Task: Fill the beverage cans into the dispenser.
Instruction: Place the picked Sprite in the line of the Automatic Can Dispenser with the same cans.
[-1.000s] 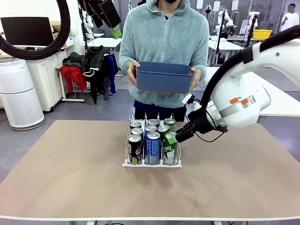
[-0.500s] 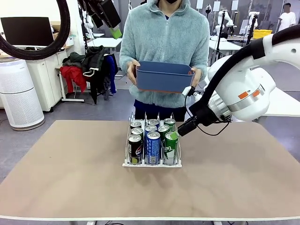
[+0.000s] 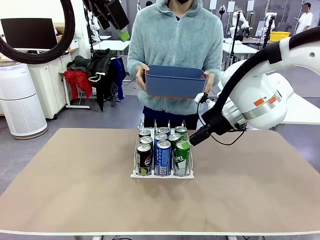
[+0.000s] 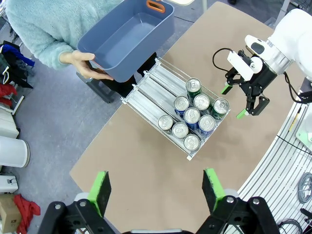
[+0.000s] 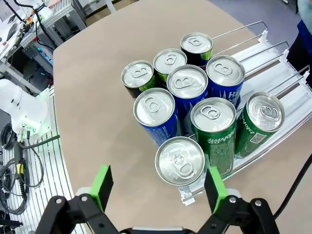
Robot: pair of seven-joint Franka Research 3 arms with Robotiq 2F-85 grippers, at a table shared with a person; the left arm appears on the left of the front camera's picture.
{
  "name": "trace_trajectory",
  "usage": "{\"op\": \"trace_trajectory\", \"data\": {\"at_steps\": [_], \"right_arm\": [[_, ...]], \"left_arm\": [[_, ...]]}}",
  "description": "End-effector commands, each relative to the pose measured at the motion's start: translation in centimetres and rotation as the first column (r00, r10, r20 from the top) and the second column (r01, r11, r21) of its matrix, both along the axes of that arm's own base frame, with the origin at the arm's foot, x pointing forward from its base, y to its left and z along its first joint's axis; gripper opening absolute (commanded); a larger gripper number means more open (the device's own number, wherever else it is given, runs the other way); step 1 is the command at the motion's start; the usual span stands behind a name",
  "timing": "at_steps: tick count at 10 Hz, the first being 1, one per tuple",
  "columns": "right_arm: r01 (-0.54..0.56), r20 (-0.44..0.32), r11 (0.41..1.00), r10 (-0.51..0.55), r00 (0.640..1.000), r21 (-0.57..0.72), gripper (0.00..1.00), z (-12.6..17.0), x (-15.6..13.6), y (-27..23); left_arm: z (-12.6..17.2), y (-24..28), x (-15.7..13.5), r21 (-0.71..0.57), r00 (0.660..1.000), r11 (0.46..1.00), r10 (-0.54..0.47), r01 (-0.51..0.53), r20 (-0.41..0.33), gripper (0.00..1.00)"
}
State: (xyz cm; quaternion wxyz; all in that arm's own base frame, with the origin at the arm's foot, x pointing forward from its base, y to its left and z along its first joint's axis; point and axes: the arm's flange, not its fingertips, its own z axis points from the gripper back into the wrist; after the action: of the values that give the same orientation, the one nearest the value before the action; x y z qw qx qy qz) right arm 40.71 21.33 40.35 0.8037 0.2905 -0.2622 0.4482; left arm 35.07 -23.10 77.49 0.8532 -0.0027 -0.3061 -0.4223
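Note:
The dispenser [image 3: 134, 175] stands mid-table with several beverage cans [image 3: 163, 156] upright in its three lanes: black on the left, blue in the middle, green on the right. My right gripper [image 3: 188, 144] hovers open just above and to the right of the front green can [image 3: 182, 155], holding nothing. In the right wrist view the green fingers [image 5: 103, 185] straddle that can's silver top [image 5: 179, 161] from above. My left gripper [image 4: 157, 189] hangs open high over the table, looking down on the dispenser [image 4: 146, 91], the cans [image 4: 194, 119] and the right gripper [image 4: 247, 101].
A person at the far side holds an empty dark blue bin [image 3: 175, 82] in both hands, above the table's far edge. The back halves of the lanes [image 5: 287, 92] lie bare. Open tabletop [image 3: 65, 185] surrounds the rack.
My right arm has lifted up and back a little from the front green can, then held still. The cans and the person's bin have not moved.

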Motion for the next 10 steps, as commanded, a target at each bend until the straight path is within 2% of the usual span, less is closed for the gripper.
{"op": "trace_trajectory", "data": {"at_steps": [1, 2, 3, 5, 7, 10], "right_arm": [[-0.007, 0.013, 0.999, 0.007, 1.0, -0.051, 1.0, 2.6, 0.0, -0.1], [-0.025, -0.052, 0.998, 0.023, 0.998, -0.049, 1.0, 5.7, 0.4, -0.7], [-0.059, -0.043, 0.996, 0.056, 0.997, -0.063, 1.0, 8.1, 0.8, -1.6], [-0.082, -0.088, 0.995, 0.077, 0.993, -0.054, 1.0, 13.5, 1.7, -3.4], [-0.141, -0.117, 0.988, 0.134, 0.984, -0.056, 1.0, 20.6, 1.8, -5.1], [-0.123, -0.11, 0.988, 0.113, 0.988, -0.093, 1.0, 29.4, 2.0, -5.7]], "left_arm": [[0.1, 0.2, -0.1, 0.009, 1.0, 1.0, -0.006, 0.006, -0.007, 1.0], [0.1, 0.2, -0.1, 0.009, 1.0, 1.0, -0.006, 0.006, -0.007, 1.0], [0.1, 0.2, -0.1, 0.009, 1.0, 1.0, -0.006, 0.006, -0.007, 1.0], [0.1, 0.2, -0.1, 0.009, 1.0, 1.0, -0.006, 0.006, -0.007, 1.0], [0.1, 0.2, -0.1, 0.009, 1.0, 1.0, -0.006, 0.006, -0.007, 1.0], [0.1, 0.2, -0.1, 0.009, 1.0, 1.0, -0.006, 0.006, -0.007, 1.0]]}}
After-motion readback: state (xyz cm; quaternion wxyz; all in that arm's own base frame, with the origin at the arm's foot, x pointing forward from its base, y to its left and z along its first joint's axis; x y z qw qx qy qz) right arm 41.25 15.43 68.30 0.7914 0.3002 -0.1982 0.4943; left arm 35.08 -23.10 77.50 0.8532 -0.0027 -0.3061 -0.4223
